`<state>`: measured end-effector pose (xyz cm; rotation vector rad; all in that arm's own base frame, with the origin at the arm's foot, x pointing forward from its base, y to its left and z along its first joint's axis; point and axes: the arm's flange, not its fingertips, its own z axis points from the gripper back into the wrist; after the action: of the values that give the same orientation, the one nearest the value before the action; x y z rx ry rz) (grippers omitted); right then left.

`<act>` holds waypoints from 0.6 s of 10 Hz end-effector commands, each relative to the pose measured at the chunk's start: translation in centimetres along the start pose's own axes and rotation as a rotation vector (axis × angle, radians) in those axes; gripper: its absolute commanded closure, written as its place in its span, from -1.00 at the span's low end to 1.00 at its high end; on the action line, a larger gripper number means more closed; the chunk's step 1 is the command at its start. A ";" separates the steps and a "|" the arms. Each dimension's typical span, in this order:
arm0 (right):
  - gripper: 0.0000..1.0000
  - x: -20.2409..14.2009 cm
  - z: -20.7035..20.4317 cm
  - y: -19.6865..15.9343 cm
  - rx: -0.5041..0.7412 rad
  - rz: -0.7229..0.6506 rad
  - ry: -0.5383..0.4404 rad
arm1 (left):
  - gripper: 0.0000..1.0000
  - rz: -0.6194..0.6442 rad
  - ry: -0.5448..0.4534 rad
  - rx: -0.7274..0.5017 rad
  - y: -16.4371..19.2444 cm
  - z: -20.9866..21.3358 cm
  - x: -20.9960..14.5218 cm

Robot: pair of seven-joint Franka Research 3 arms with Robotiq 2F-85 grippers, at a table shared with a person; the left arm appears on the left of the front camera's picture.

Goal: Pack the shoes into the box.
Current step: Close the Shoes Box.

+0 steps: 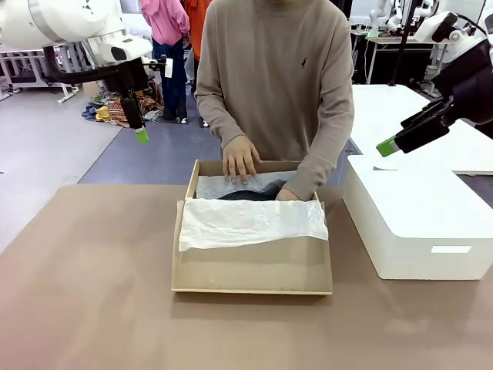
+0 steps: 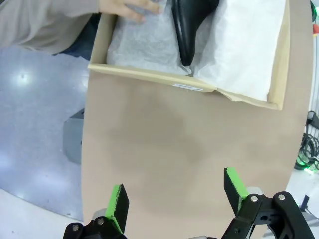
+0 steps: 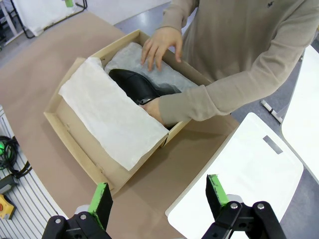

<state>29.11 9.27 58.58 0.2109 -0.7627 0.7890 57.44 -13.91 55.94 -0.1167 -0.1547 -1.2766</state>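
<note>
The tan box (image 1: 252,270) stands open mid-table, with white tissue paper (image 1: 250,222) draped over its near wall. One glossy black shoe (image 1: 250,194) lies inside on the tissue; it also appears in the left wrist view (image 2: 188,25) and the right wrist view (image 3: 134,84). The person presses one hand (image 1: 241,160) flat on the tissue at the far end and holds the shoe with the other hand (image 3: 152,107). My left gripper (image 1: 140,132) hangs open high at the back left, over bare table (image 2: 177,199). My right gripper (image 1: 389,146) is open, raised at the right (image 3: 158,195).
A larger white box (image 1: 420,223) sits right of the tan box, close beside it, and lies under my right gripper (image 3: 244,184). Brown table surface (image 1: 85,293) is free at the left and front. The table's left edge (image 2: 84,149) drops to grey floor.
</note>
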 end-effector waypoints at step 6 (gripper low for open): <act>-1.00 0.0 0.0 0.0 0.009 0.000 -0.005 | -1.00 -0.493 -0.179 -0.327 1.9 1.4 -3.3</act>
<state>29.11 9.27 58.58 0.2109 -0.7627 0.7890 57.01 -11.53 55.89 -0.4347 -0.1772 -1.7085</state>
